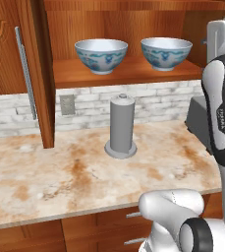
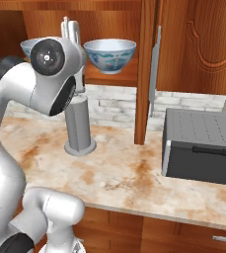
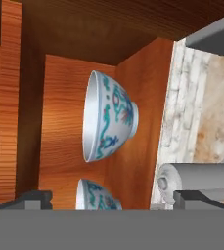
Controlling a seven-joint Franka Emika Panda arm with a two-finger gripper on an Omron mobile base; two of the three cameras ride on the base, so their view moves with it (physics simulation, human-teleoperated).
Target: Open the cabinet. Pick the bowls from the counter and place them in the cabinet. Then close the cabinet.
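Note:
The cabinet (image 1: 128, 74) stands open, both doors swung out toward me, the left door (image 1: 35, 74) and right door (image 2: 146, 69) seen nearly edge-on with their silver handles. Two blue-patterned bowls sit upright side by side on its wooden shelf: the left bowl (image 1: 101, 55) and the right bowl (image 1: 166, 51). In the right base view one bowl (image 2: 109, 55) shows whole, the other (image 2: 29, 47) is half hidden by my arm. My gripper (image 3: 113, 200) is open and holds nothing, drawn back from the shelf; the rolled hand view shows both bowls (image 3: 108, 117) (image 3: 96, 195) beyond it.
A grey upright cylinder (image 1: 121, 128) stands on the mottled counter (image 1: 60, 182) below the shelf. A dark grey box (image 2: 203, 148) sits on the counter to the right. Carved handle-less panels (image 2: 203, 44) flank the cabinet. Drawers (image 1: 109, 226) run under the counter edge.

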